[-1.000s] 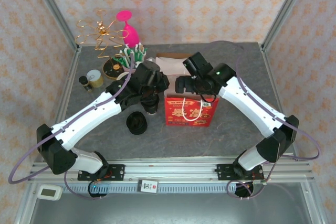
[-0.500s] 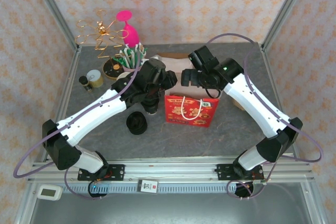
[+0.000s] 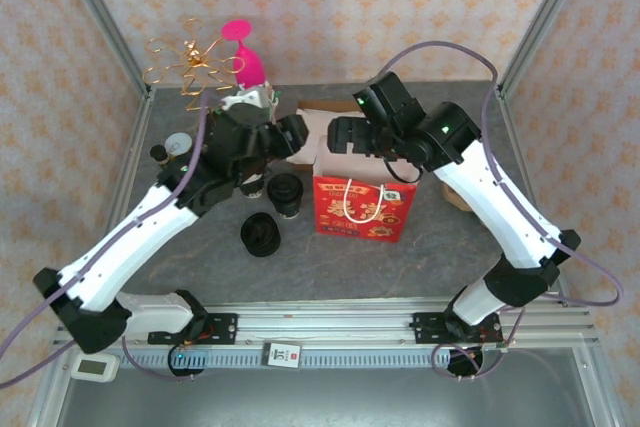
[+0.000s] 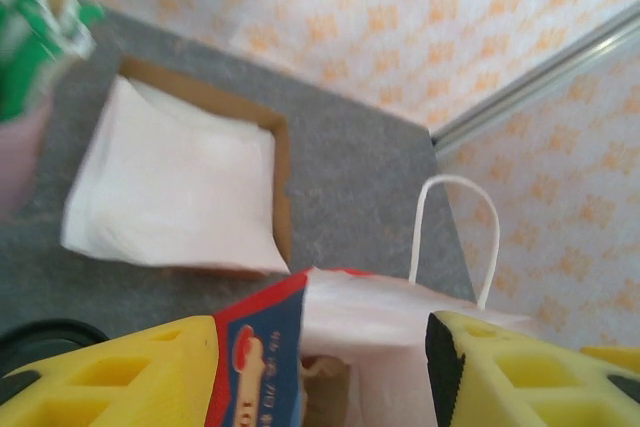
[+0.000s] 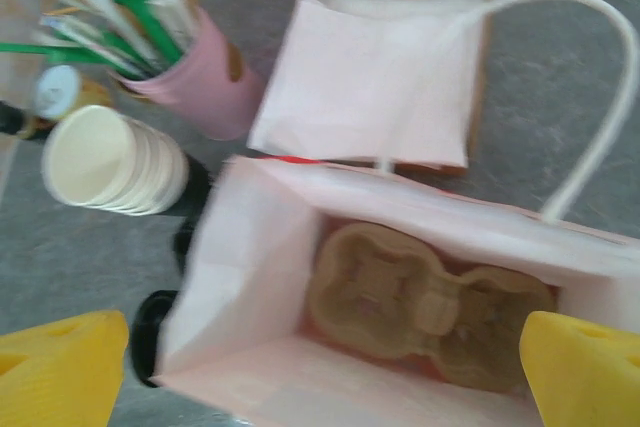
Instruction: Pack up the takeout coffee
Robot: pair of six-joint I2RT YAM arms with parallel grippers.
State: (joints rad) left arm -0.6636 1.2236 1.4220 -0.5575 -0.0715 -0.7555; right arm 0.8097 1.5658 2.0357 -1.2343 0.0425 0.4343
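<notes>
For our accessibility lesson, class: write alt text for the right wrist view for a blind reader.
Open paper bag from above, a cardboard cup carrier at its bottom, framed by the open right gripper. Behind: napkin box, straw holder, stacked paper cups.

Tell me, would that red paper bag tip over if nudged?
Probably easily: the red paper bag stands upright on a narrow base, and its thin walls look floppy. The pulp cup carrier lying at its bottom likely adds little weight.
</notes>
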